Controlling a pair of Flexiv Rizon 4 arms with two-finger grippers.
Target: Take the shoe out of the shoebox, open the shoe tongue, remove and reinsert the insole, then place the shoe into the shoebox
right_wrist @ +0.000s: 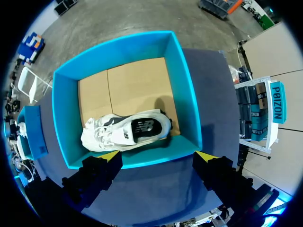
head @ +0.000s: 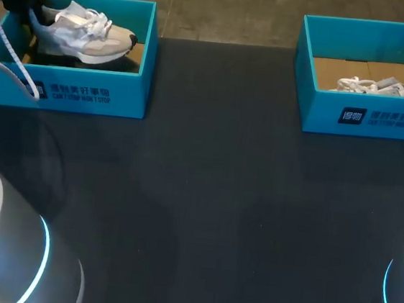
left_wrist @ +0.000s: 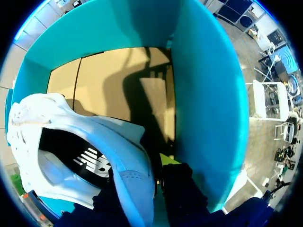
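A white and beige shoe lies in the teal left shoebox, toe to the right. My left gripper reaches into that box at the heel. In the left wrist view the shoe's heel collar stands between the dark fingers of the left gripper, which is shut on it; one yellow tip shows beside the heel. A second white shoe stands upright in the right shoebox. My right gripper hangs open above that box's near wall, holding nothing.
The right shoebox with its shoe sits at the table's back right. Both boxes have brown cardboard floors. A tall teal box wall rises close beside the left gripper. Dark tabletop stretches between and in front of the boxes.
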